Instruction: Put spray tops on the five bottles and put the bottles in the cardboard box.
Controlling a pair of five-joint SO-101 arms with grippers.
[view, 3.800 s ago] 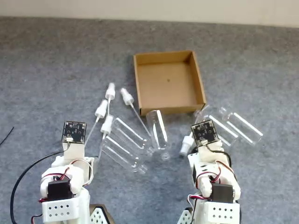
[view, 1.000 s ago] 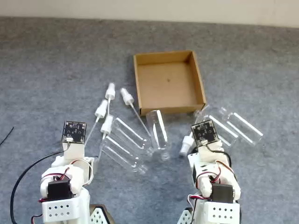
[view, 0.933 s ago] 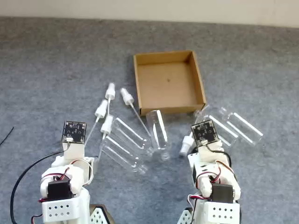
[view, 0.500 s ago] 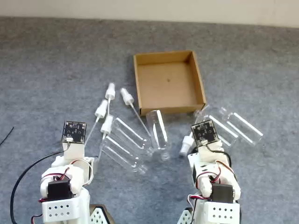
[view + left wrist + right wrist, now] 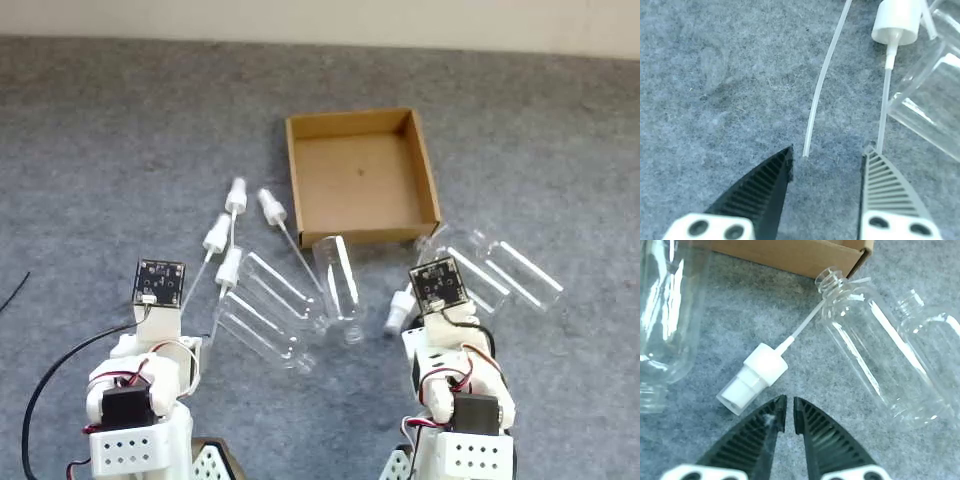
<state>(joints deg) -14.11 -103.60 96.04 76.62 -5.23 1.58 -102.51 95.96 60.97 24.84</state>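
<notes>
Five clear, capless bottles (image 5: 336,272); left end effector (image 5: 829,150) apart, right end effector (image 5: 789,400) together.

Clear glossy plastic bottles (image 5: 338,287); matt cardboard box (image 5: 362,177); fuzzy grey carpet (image 5: 120,140).

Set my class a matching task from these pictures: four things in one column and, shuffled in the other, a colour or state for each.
Things:
1. left gripper
2. right gripper
3. cardboard box
4. middle bottle

Colours or states:
a. clear, lying on its side
b. shut
c. brown
d. open

Pairs: 1-d, 2-b, 3-c, 4-a
</notes>
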